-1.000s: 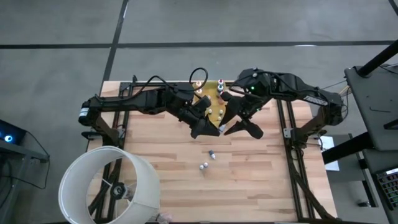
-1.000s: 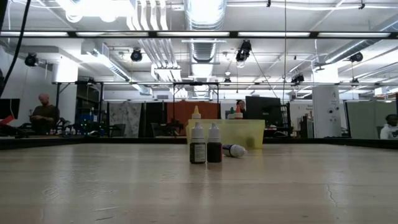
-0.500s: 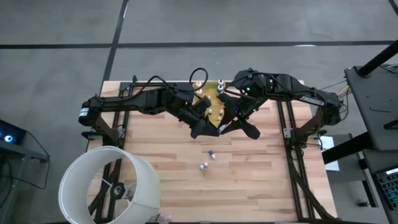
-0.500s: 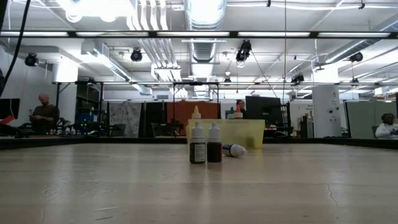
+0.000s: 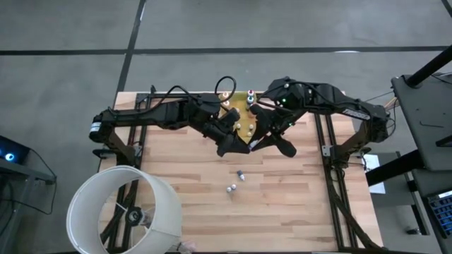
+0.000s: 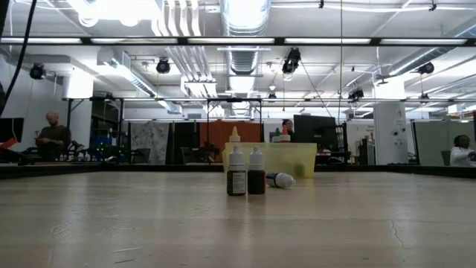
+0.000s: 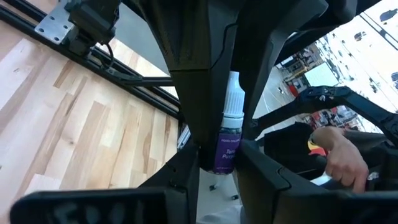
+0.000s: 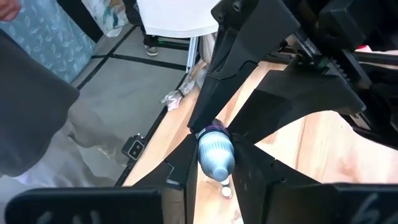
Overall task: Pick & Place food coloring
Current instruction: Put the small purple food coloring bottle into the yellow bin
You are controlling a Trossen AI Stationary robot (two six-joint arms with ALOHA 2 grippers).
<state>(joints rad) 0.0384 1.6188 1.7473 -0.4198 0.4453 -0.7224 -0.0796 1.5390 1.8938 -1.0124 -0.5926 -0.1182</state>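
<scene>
One small food coloring bottle (image 7: pixel 227 127), with a white cap and a purple label, hangs high over the table's middle between both grippers. My left gripper (image 5: pixel 240 146) comes in from the table's left and is shut on it. My right gripper (image 5: pixel 258 144) comes in from the right and is shut on the same bottle (image 8: pixel 215 151). Two more bottles (image 5: pixel 240 174) (image 5: pixel 231 188) stand on their bases on the table; the low view shows them side by side (image 6: pixel 236 173) (image 6: pixel 256 172). Another bottle (image 6: pixel 280 179) lies on its side behind them. My left gripper pinches the bottle's labelled body (image 7: pixel 224 155) between its two fingers, which lie across it. The bottle is lifted clear of the table, its cap pointing away from this gripper. My right gripper pinches the bottle's white cap end (image 8: pixel 217 160) between its two fingers, coming at it from the cap side, slanting down from the table's right. The cap faces this gripper's wrist camera.
A translucent yellow tray (image 5: pixel 234 113) with several bottles sits at the table's far middle, under the arms, and shows in the low view (image 6: pixel 297 158). A large white round shade (image 5: pixel 124 212) stands at the near left corner. Bare wood lies near and right.
My right gripper's fingers have drawn together onto the bottle that my left gripper holds. Both arms have kept their places, and the bottle has stayed where it was.
</scene>
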